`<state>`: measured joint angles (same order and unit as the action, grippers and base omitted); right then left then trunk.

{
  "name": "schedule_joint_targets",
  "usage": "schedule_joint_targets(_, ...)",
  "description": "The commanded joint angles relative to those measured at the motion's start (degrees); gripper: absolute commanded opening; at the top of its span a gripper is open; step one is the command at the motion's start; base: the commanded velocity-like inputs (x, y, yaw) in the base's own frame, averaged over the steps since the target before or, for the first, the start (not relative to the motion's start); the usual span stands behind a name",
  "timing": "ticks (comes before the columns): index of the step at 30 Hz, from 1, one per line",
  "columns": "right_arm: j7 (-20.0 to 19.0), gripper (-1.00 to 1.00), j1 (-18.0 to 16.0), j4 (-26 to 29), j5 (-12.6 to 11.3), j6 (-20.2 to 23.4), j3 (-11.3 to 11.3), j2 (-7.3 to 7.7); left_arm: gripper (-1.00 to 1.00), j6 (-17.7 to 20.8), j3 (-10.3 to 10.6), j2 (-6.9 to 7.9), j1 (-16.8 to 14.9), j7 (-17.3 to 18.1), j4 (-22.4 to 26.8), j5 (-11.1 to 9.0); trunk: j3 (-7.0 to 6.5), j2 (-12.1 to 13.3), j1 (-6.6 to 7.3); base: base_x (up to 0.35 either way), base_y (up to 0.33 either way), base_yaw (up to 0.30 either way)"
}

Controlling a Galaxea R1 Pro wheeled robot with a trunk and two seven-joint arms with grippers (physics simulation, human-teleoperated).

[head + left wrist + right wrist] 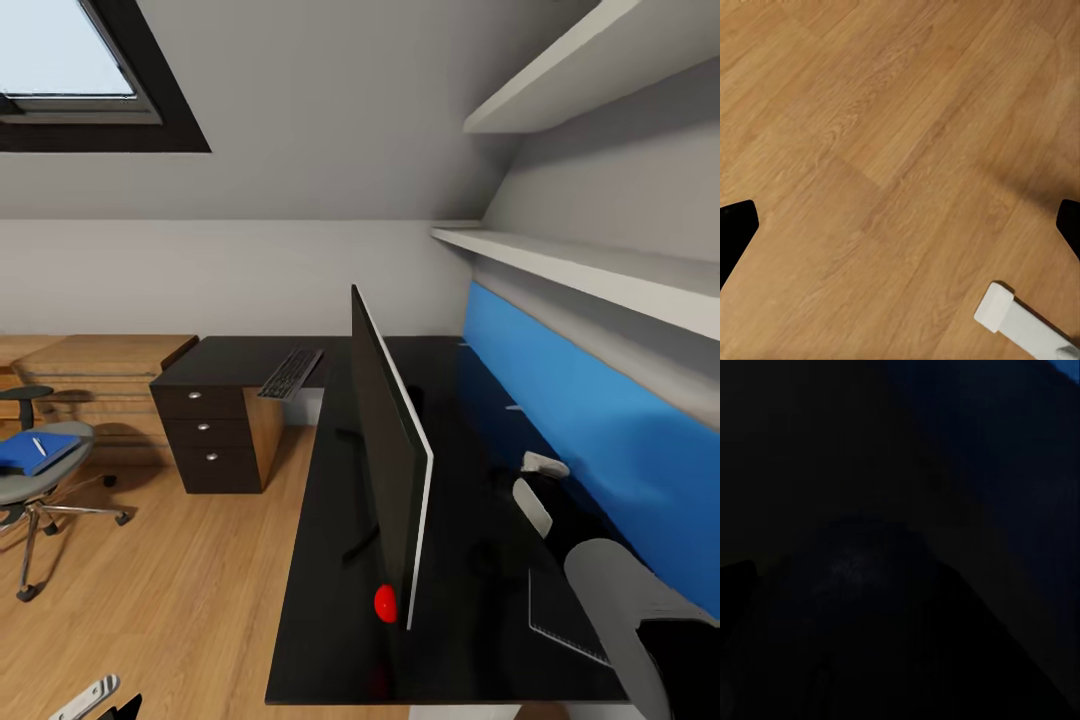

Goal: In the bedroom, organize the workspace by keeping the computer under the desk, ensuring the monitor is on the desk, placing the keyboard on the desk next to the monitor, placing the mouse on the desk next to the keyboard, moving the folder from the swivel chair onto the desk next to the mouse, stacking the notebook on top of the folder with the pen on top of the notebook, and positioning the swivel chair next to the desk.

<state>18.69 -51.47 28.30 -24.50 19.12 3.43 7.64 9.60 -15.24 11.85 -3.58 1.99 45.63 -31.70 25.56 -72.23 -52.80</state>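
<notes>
The large black flat-panel monitor (388,460) stands upright on the long black-topped L-shaped counter (330,560), seen almost edge-on, with its thin white-lit edge turned toward the bright blue wall panel (590,430) behind the counter. A small red round mark (385,603) shows low at the monitor's near end. On the far wing of the counter, beyond the monitor, the slim keyboard with dark keys in a silver-grey frame (291,373) lies flat, its near end jutting past the counter's edge. Under that wing sits the black three-drawer unit with round silver knobs (205,428).

Well apart from the monitor, out on the light wood floor (885,150), is the swivel chair with grey padded seat and chrome star base (40,490). The bright blue flat folder (35,452) lies on its seat, with a thin white pen (38,446) on top of it.

The right arm (610,590) reaches over the counter between the monitor and the blue wall panel; its wrist view is nearly black, so whether its fingers are wide or narrow cannot be told. In the left wrist view, the left arm's dark fingers (735,225) show at opposite edges, spread wide over the floor and holding nothing, near a white leg end (1016,319).
</notes>
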Motion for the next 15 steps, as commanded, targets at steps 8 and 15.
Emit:
schedule_joint_targets(8, 1.01, -1.00, 4.78, 11.14, -0.53, 3.68, 0.32, 0.13, 1.00, 0.42, -0.06, -0.06, -0.02, 0.20, 0.07, -0.45, -1.37, 3.19, 1.76, -0.075, 0.000, 0.000)
schedule_joint_targets(15, 5.93, -1.00, 8.08, 16.92, -0.71, 6.64, 0.27, 0.35, 1.00, 0.42, -0.09, -0.02, -0.02, 0.21, 0.07, -0.48, -2.63, 6.00, 3.30, -0.317, 0.000, 0.000)
